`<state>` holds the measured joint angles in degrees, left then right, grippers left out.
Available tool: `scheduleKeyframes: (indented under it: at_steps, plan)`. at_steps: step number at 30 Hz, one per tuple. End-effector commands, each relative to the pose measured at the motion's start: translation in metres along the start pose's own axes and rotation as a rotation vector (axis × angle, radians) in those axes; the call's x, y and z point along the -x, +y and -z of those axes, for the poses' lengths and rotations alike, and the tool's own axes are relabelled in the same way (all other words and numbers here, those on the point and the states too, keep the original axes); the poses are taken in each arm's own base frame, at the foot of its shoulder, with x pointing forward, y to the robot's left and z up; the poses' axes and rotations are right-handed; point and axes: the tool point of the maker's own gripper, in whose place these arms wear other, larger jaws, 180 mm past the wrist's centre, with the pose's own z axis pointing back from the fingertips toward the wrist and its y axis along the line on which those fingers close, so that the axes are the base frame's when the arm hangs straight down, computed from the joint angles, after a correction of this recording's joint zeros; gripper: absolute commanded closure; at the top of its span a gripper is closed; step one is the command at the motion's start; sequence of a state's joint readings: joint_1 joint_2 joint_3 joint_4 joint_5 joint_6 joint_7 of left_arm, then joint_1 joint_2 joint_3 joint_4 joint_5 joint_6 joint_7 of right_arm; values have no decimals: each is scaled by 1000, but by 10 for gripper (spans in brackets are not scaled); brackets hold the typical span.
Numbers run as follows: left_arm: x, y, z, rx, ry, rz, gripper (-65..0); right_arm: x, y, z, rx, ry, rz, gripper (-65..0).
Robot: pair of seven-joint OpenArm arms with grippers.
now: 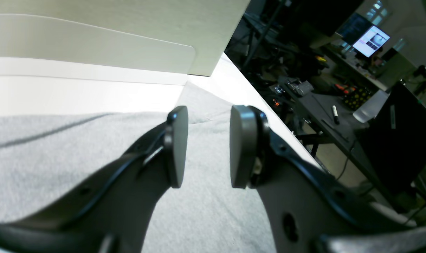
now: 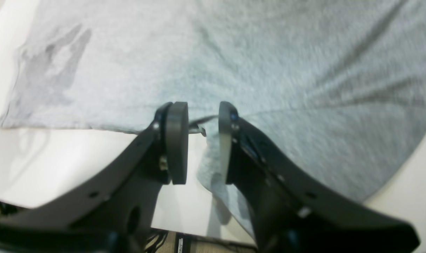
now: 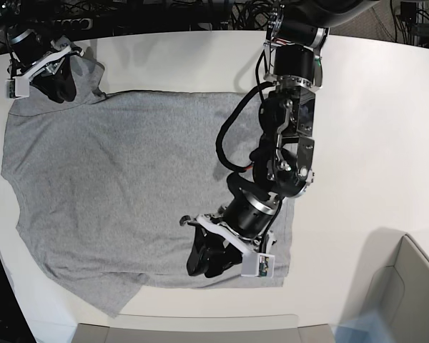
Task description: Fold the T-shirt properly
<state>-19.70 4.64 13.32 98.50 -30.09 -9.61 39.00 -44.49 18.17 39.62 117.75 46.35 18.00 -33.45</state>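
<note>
The light-grey T-shirt (image 3: pixel 114 186) lies spread out, plain side up, on the white table (image 3: pixel 372 143). My left gripper (image 3: pixel 209 268) hovers over its lower hem near the right corner. In the left wrist view this gripper (image 1: pixel 207 147) is open, with nothing between the pads and grey T-shirt cloth (image 1: pixel 58 147) beneath. My right gripper (image 3: pixel 57 89) is at the shirt's top left corner, by the sleeve. In the right wrist view its jaws (image 2: pixel 203 140) stand apart. A raised fold of the T-shirt (image 2: pixel 234 52) lies well below the pads, and bare table shows beside it.
A pale bin (image 3: pixel 415 286) stands at the lower right and a grey tray edge (image 3: pixel 186 332) runs along the front. The table edge (image 1: pixel 255 95) drops off to a cluttered workshop. Cables lie beyond the far edge (image 3: pixel 164 14).
</note>
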Motion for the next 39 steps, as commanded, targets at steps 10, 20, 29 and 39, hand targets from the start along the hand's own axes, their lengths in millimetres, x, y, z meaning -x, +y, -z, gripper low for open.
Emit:
scheduleKeyframes:
  at_steps: [10,20,29,39]
  plan:
    - [6,13,-23,-54,-8,77,-201,-8,-34,-24,134,-14,11,-159]
    - [32,38,-66,-109,61,155,-185,14,-74,-52,249,50,187,-160]
    - [57,53,-92,-144,132,178,-184,69,-111,-46,276,121,371,-160]
    - [64,53,-104,-147,153,187,-184,93,-127,-33,313,160,437,-159]
